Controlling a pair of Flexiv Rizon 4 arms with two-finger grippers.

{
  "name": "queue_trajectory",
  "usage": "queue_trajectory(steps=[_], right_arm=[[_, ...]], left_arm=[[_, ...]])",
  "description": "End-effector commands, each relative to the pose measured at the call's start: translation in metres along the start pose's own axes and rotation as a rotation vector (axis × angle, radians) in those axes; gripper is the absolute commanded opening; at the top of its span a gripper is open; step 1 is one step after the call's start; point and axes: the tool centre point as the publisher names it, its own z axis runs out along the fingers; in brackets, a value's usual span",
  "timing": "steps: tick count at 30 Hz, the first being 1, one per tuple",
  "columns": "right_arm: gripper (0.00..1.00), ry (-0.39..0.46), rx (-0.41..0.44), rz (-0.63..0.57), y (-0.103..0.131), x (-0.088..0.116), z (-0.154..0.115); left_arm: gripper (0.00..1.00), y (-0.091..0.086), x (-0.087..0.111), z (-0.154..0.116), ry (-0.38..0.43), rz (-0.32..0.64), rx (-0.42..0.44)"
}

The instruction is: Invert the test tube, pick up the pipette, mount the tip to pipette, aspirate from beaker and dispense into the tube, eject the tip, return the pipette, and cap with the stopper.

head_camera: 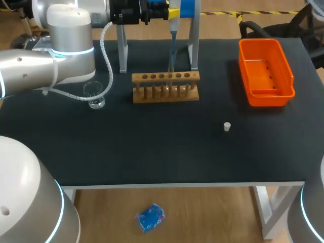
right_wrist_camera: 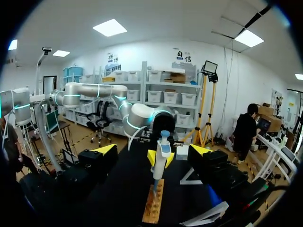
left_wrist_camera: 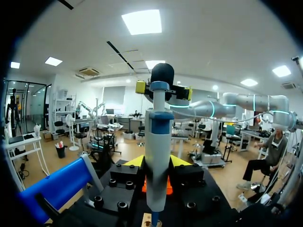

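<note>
My left gripper [head_camera: 171,12] reaches in from the left at the back of the table, shut on the blue and white pipette [head_camera: 172,35]. The pipette hangs upright, its tip down at the wooden rack [head_camera: 165,87]. In the left wrist view the pipette [left_wrist_camera: 158,151] fills the space between my left gripper's [left_wrist_camera: 156,163] yellow tips. The glass beaker [head_camera: 94,96] stands left of the rack. A small white stopper [head_camera: 227,126] lies on the mat right of centre. My right gripper [right_wrist_camera: 154,150] is open wide, facing the pipette [right_wrist_camera: 160,163] from some way off. I cannot make out the test tube clearly.
An orange tray [head_camera: 266,71] stands at the back right. The grey pipette stand [head_camera: 122,50] straddles the space behind the rack, its legs on either side of the pipette. The black mat [head_camera: 152,152] covers the whole table top.
</note>
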Motion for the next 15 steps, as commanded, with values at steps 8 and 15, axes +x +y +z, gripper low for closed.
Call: queue_trajectory(steps=[8,15], right_arm=[[1.00,0.015,0.246,0.047,-0.051,0.031,-0.020],[1.00,0.015,0.246,0.047,-0.051,0.031,-0.020]], left_arm=[[0.00,-0.001,0.001,0.000,-0.001,-0.001,-0.001],[0.00,-0.001,0.001,0.000,-0.001,-0.001,-0.001]])
